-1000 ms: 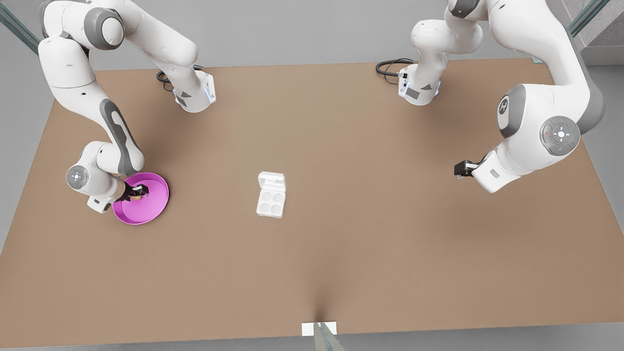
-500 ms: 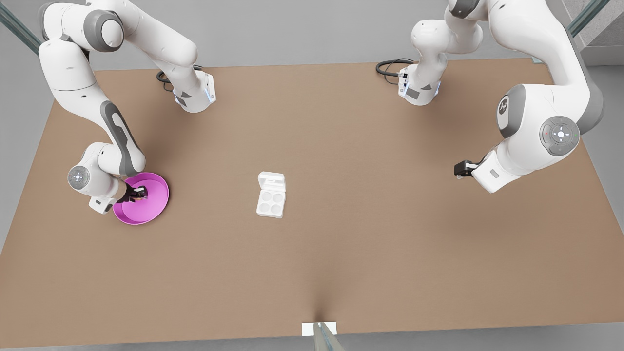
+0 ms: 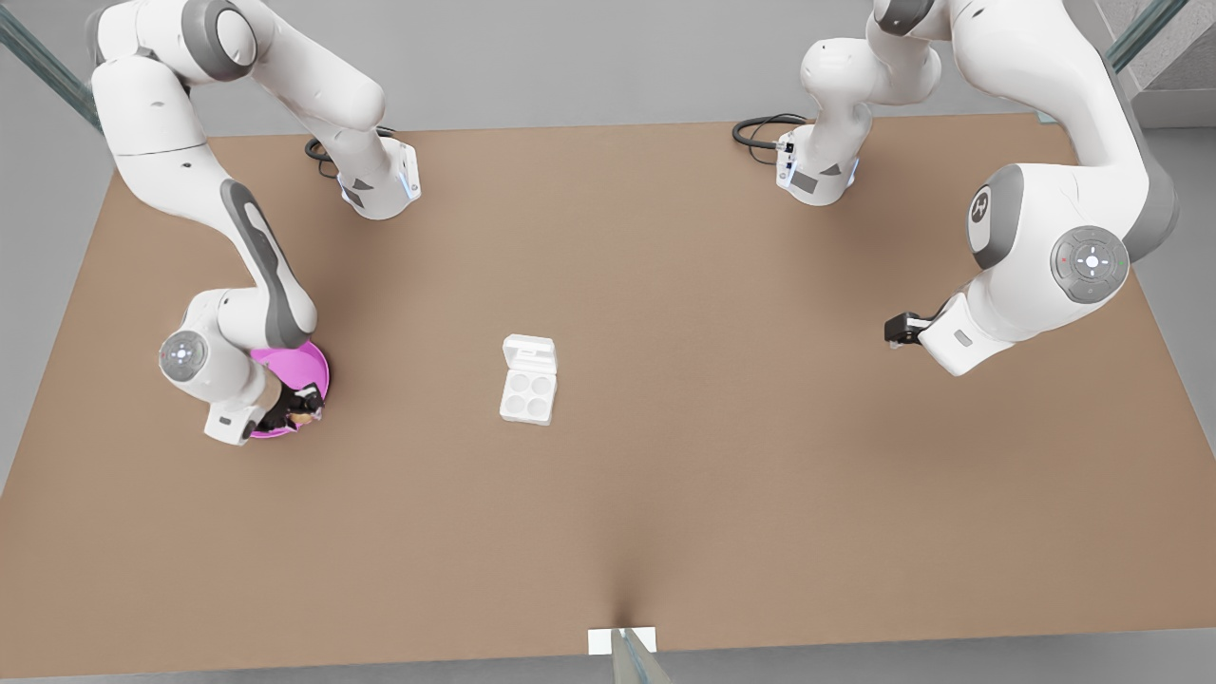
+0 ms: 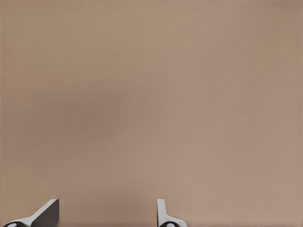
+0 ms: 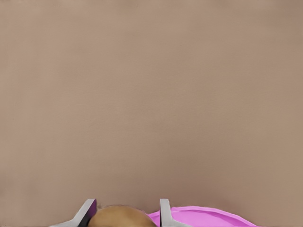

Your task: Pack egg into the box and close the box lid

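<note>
The tan-brown egg [image 3: 305, 415] [image 5: 124, 217] sits between the fingers of my right gripper [image 3: 301, 414] [image 5: 126, 208], which is shut on it. That gripper hangs over the near rim of the pink dish [image 3: 306, 367] at the front view's left. The white box [image 3: 528, 396] lies at the table's middle, its four cups bare. The box lid [image 3: 530, 353] stands open, tilted up on the far side. My left gripper [image 3: 894, 332] [image 4: 106, 212] waits open above bare table at the front view's right.
The pink dish [image 5: 208, 216] is partly covered by the right arm's wrist. Both arm bases [image 3: 378, 185] [image 3: 815, 171] and their cables stand at the table's far edge. A brown tabletop [image 3: 722, 456] stretches between the dish, the box and the left arm.
My right gripper has moved with the egg from the dish's middle toward its near rim, to the front view's right. The left arm and the box have not moved.
</note>
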